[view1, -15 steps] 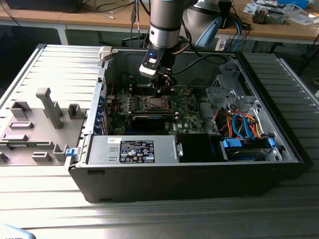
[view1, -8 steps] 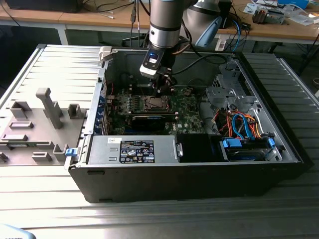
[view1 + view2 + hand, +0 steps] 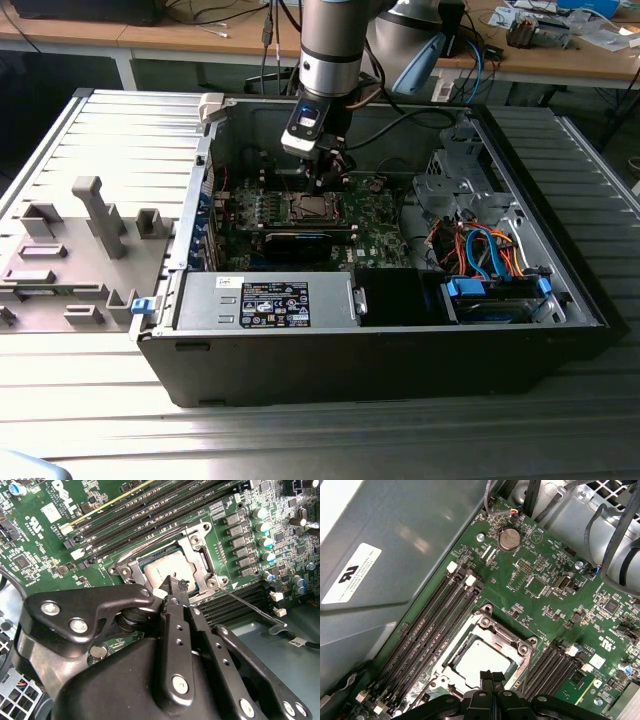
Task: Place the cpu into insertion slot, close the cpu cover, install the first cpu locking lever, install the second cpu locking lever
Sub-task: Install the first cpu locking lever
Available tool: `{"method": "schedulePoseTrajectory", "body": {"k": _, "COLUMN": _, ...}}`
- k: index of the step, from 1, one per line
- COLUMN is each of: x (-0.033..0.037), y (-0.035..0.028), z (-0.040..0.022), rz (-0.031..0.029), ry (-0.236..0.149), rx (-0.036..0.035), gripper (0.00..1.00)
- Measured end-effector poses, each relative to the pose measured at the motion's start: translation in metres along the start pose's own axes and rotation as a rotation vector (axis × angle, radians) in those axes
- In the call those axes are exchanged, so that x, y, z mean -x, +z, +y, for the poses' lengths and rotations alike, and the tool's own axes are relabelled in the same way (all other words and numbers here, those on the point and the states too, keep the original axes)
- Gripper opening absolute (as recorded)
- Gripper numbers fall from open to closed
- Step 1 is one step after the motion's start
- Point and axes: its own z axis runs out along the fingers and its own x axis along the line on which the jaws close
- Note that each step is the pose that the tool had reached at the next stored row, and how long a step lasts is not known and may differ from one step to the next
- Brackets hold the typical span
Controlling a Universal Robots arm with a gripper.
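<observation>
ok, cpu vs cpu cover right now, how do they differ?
The cpu is a solid matte grey plate; the cpu cover is an open frame, shinier. The cpu lies in the window; the cpu cover lies flat around its edges. Both are square and silvery.

Second wrist view. We see the black pincer [image 3: 172, 586], fingertips pressed together, poised above one edge of the cpu [image 3: 161, 569]. The silvery cpu cover [image 3: 197, 555] lies lowered around the chip. A thin locking lever [image 3: 250, 608] juts outward across long dark slots [image 3: 250, 595] on the green motherboard [image 3: 45, 545].
</observation>
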Motion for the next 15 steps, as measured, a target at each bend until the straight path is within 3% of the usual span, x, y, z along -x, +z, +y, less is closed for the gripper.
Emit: {"method": "schedulePoseTrajectory", "body": {"k": 15, "x": 0.0000, "y": 0.0000, "z": 0.0000, "rz": -0.0012, "ry": -0.025, "rx": 0.0004, "gripper": 0.11}}
